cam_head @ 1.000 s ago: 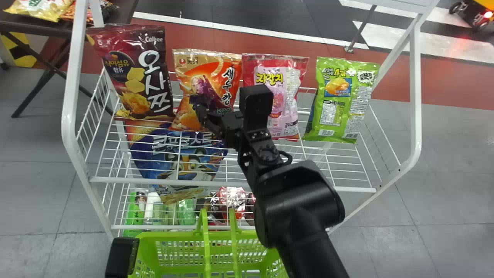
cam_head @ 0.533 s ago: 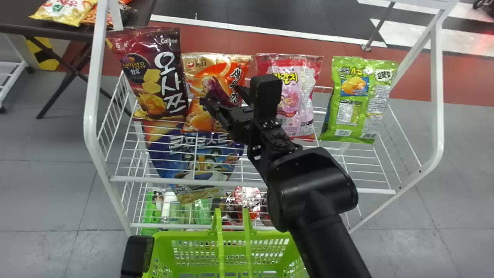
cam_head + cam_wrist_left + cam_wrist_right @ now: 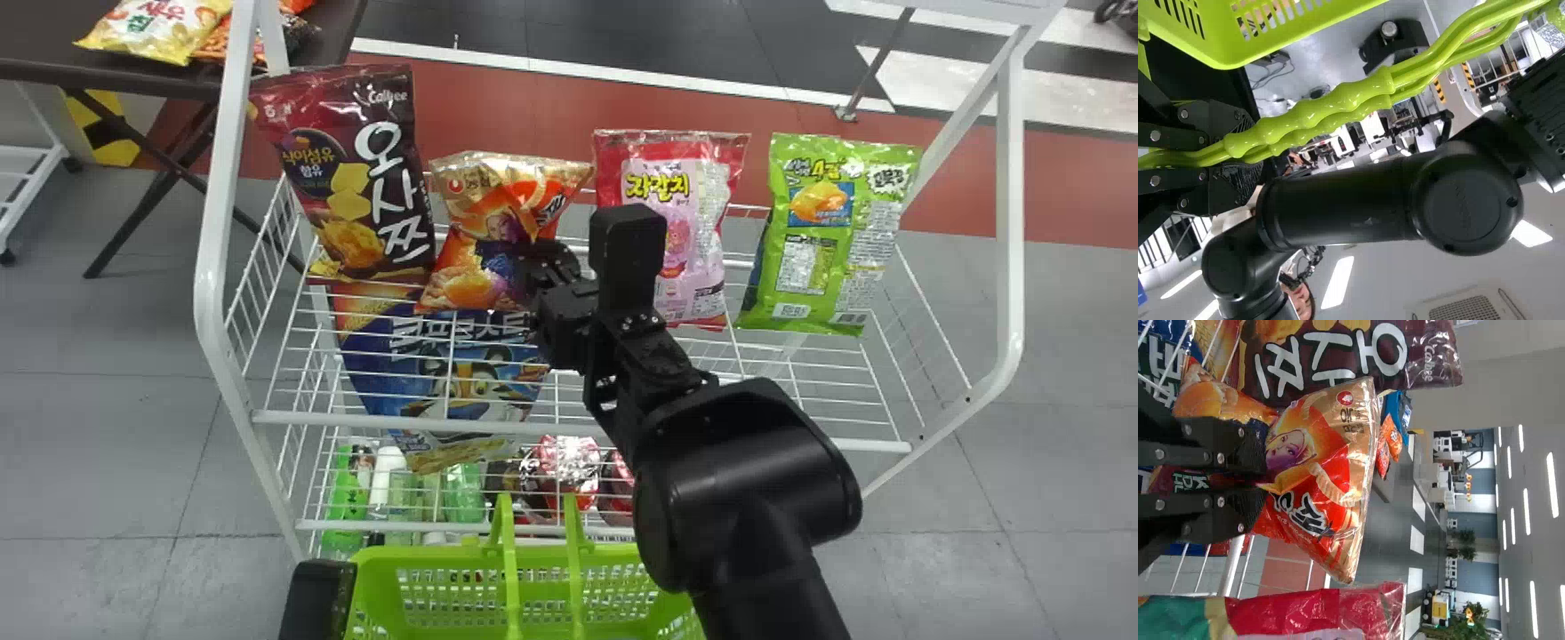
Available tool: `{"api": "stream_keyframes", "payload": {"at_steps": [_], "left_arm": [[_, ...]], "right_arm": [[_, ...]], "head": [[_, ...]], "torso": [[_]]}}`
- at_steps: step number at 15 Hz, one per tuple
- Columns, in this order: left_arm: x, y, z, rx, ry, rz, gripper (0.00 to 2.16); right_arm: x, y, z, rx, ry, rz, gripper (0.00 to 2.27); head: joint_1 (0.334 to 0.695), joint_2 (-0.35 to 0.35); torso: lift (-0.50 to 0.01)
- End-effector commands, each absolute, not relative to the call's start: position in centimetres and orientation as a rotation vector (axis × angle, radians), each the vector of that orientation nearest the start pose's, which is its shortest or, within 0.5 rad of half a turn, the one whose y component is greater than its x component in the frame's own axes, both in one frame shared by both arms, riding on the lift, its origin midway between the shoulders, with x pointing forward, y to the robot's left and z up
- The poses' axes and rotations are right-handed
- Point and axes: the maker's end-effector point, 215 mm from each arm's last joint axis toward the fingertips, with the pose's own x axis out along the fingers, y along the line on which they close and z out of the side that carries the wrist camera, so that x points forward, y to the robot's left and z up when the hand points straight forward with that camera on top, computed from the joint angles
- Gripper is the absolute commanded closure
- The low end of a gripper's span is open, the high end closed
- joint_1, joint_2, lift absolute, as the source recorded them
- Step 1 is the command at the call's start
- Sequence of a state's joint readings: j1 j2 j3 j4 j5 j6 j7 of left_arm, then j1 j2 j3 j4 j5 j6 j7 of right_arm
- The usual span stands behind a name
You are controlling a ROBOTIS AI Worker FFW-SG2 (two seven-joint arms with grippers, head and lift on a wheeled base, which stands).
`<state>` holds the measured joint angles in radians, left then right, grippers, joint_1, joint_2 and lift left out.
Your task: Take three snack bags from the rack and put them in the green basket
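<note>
moved: over the last half second the right claw [image 3: 544, 265] has drawn back toward the robot, its fingers have come together, and the orange bag [image 3: 471, 200] has bent, its top edge dropping.
left claw [image 3: 316, 600]: well apart from the right claw, to its left and nearer the robot, closed around the handles [image 3: 508, 578] of the green basket.
green basket [image 3: 436, 555]: nearer the robot than the right claw, and lower.
dark red bag [image 3: 356, 169]: left of the right claw, past the orange one, standing tilted on the white rack [image 3: 1010, 222].
blue bag [image 3: 453, 360]: below the right claw and a little left, behind wires.
orange bag: pinched between the right claw's fingers, most of it to their left, front creased; whether its bottom touches the rack, i cannot tell.
right claw state: narrow, gripping the orange bag.
pink bag [image 3: 680, 191]: near the right claw, to its right, upright, partly behind the arm.
green bag [image 3: 813, 236]: farther right of the right claw, leaning on the rack.
</note>
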<state>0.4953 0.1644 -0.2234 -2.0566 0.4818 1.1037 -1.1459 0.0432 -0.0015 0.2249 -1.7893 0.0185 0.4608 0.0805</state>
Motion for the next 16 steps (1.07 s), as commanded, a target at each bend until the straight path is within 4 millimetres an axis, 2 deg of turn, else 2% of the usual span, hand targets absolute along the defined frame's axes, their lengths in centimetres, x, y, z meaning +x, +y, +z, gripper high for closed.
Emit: {"api": "stream_keyframes", "payload": {"at_steps": [1, 4, 8, 13, 16], "left_arm": [[14.3, -5.6, -38.8, -0.93, 0.932, -1.474, 1.87], [14.0, -5.5, -38.8, -0.929, 0.935, -1.469, 1.87], [13.6, -5.6, -38.5, -0.927, 0.927, -1.474, 1.87], [13.1, -5.6, -38.1, -0.923, 0.924, -1.477, 1.88], [12.7, -5.6, -37.9, -0.918, 0.923, -1.478, 1.87]], "right_arm": [[54.9, -8.2, -37.5, -0.027, 0.278, 0.301, 2.07], [54.0, -8.2, -35.3, -0.021, 0.239, 0.317, 2.08], [54.2, -9.0, -35.2, -0.009, 0.259, 0.355, 2.07], [55.1, -8.8, -32.8, 0.03, 0.204, 0.417, 2.07], [54.9, -7.3, -32.4, 0.032, 0.203, 0.484, 2.08]], "head": [[0.695, -0.222], [0.695, -0.229], [0.695, -0.235], [0.695, -0.242], [0.695, -0.231]], "torso": [[-0.007], [-0.007], [-0.007], [-0.007], [-0.007]]}}
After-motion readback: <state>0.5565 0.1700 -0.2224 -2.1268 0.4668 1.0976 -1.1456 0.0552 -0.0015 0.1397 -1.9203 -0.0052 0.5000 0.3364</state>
